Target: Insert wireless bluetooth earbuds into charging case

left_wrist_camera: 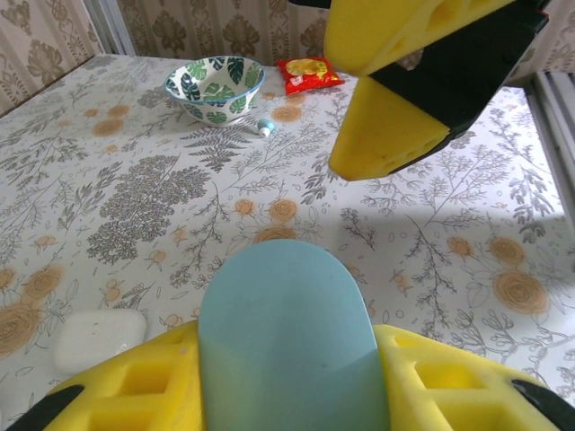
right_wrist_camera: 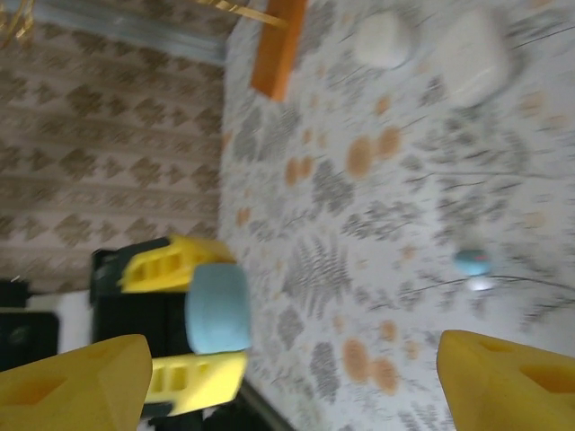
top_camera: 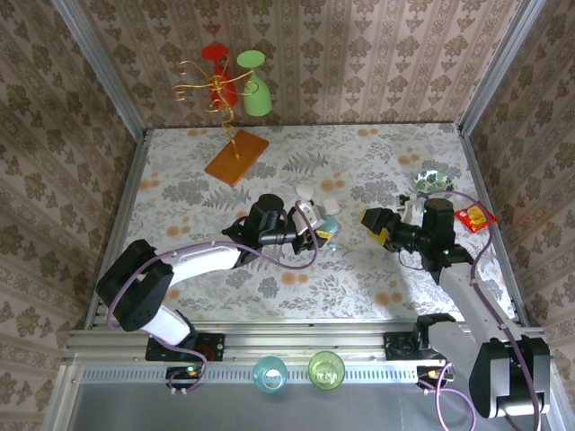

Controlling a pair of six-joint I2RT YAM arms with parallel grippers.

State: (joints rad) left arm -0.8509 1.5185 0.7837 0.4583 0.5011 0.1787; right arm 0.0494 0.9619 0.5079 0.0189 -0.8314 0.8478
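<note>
Left gripper (top_camera: pixel 316 228) clamps a pale blue pebble-shaped plastic case (left_wrist_camera: pixel 286 332). Right gripper (top_camera: pixel 375 227) hangs spread wide, empty.

Left gripper (top_camera: pixel 322 229) clamps the blue case (left_wrist_camera: pixel 286 341) while right gripper (top_camera: pixel 373 224) faces it, jaws wide apart.

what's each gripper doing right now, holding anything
left gripper: closed on the pale blue case
right gripper: jaws open, holding nothing
</note>
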